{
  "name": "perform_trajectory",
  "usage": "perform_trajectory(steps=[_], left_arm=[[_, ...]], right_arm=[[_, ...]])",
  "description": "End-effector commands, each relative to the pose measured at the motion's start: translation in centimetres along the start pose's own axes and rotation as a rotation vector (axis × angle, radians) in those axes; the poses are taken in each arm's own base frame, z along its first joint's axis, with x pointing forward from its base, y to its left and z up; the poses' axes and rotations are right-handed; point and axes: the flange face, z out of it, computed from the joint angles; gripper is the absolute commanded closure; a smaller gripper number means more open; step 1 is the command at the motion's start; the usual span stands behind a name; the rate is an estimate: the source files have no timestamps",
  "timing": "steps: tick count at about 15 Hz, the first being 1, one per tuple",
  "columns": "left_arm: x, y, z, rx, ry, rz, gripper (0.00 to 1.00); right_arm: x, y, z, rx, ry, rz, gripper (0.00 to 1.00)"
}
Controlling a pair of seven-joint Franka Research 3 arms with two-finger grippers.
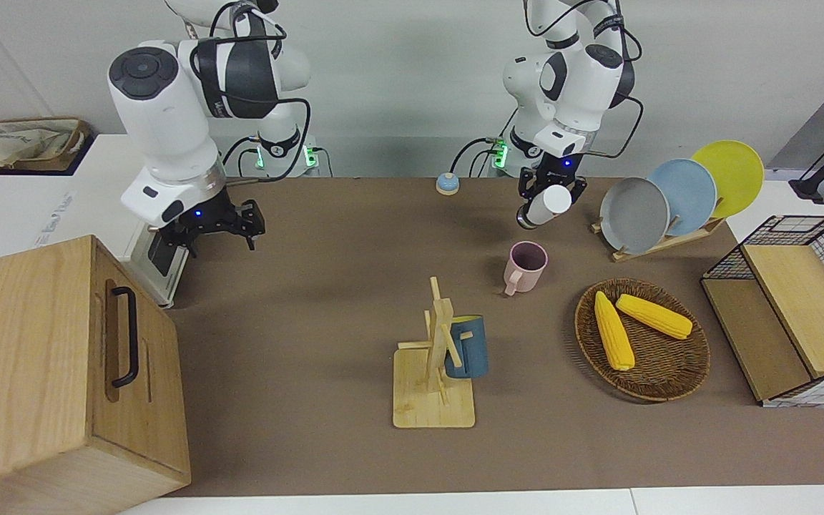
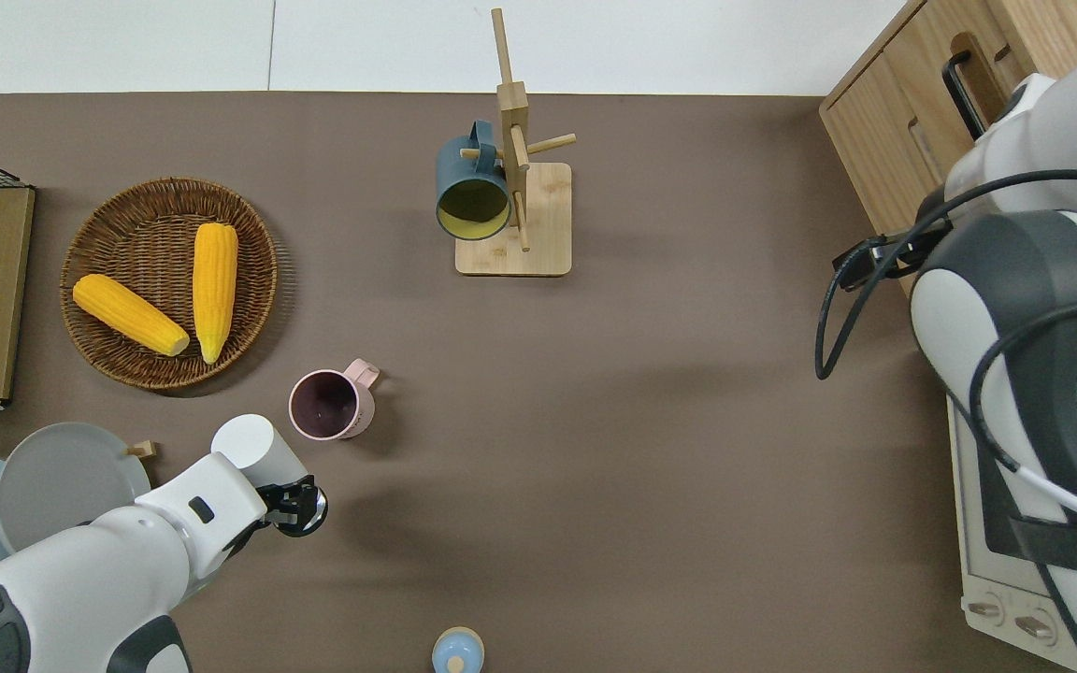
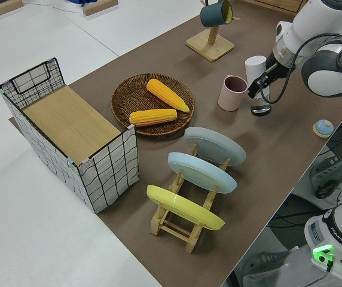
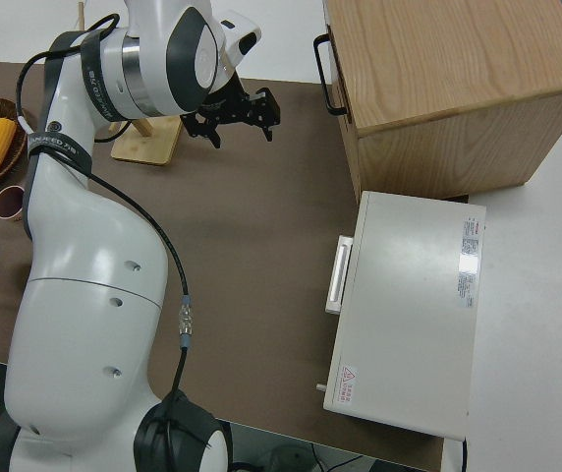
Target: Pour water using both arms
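Note:
My left gripper (image 1: 550, 192) is shut on a white bottle (image 1: 546, 206) and holds it tilted, its dark mouth end lowest. In the overhead view the left gripper (image 2: 284, 495) and bottle (image 2: 251, 444) are over the table just nearer to the robots than the pink mug (image 2: 328, 404). The mug (image 1: 526, 262) stands upright and looks empty. The side view shows the bottle (image 3: 256, 67) close beside the mug (image 3: 232, 92). My right gripper (image 1: 217, 226) is open and empty, up over the table next to the toaster oven (image 1: 163, 209); it also shows in the right side view (image 4: 237, 113).
A wooden mug rack (image 1: 435, 386) carries a blue mug (image 1: 467, 347). A wicker basket (image 1: 669, 386) holds two corn cobs. A plate rack (image 1: 669, 193), a wire basket (image 1: 784, 307), a wooden cabinet (image 1: 61, 357) and a small blue bell (image 1: 446, 184) stand around.

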Motion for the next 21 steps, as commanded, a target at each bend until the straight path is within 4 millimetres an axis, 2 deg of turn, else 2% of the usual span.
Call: perform_trajectory(steps=[1,6,10,15,21], left_arm=[[1.8,0.9,-0.5,-0.02,0.001,0.014,1.0],[2.7,0.8,0.5,-0.005,-0.107,0.052,1.0],[3.3,0.6,1.8,-0.003,-0.172,0.05,1.0],[3.5,0.4,2.6,-0.002,-0.248,0.041,1.0],[5.9,0.2,2.8,0.021,-0.384,0.047,1.0]], right_arm=[[-2.4,0.0,-2.6,0.031,0.023,-0.002,0.013],[-4.6,0.9,-5.6,0.059,0.031,0.024,0.013],[-4.9,1.4,-6.7,0.056,0.036,0.03,0.011],[-4.9,0.8,-7.1,0.046,0.044,0.019,0.013],[-4.9,0.2,-7.1,0.049,0.044,0.01,0.013]])
